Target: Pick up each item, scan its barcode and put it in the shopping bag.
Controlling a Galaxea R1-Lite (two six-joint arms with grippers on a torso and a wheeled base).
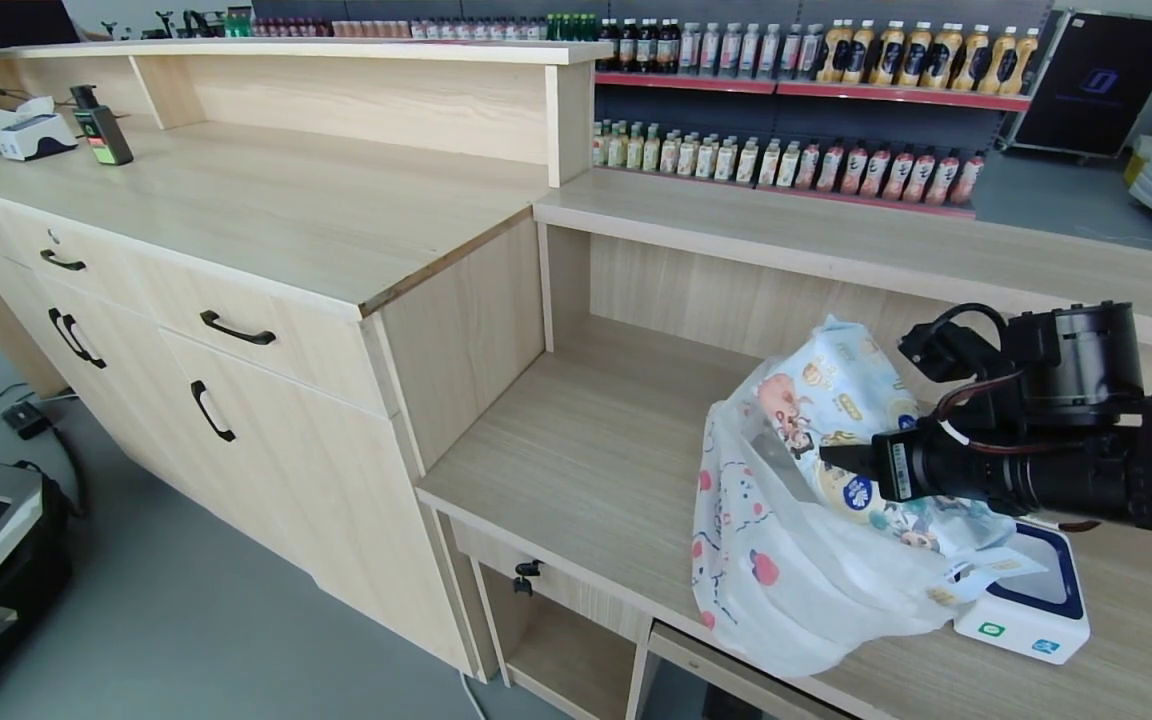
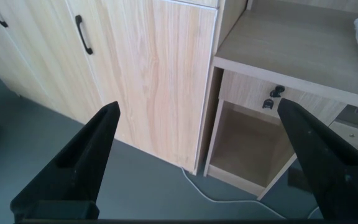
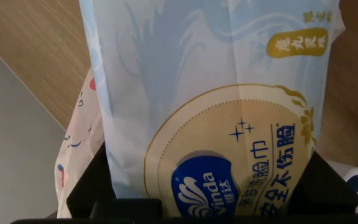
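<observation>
Two right gripper (image 3: 207, 168) fingers (image 3: 91, 190) clamp a soft plastic tissue pack (image 3: 216, 93) between them, its lower end veiled by the thin, crinkled shopping bag (image 1: 786, 580) beneath. Tapered fingers (image 2: 73, 168) of the left gripper (image 2: 197, 106) stand wide apart.

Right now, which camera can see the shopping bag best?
The head view. It shows almost the whole shopping bag lying on the lower counter, with the tissue pack at its mouth. The right wrist view catches a patterned strip beside the pack; the left wrist view, just a corner at the counter's edge.
</observation>
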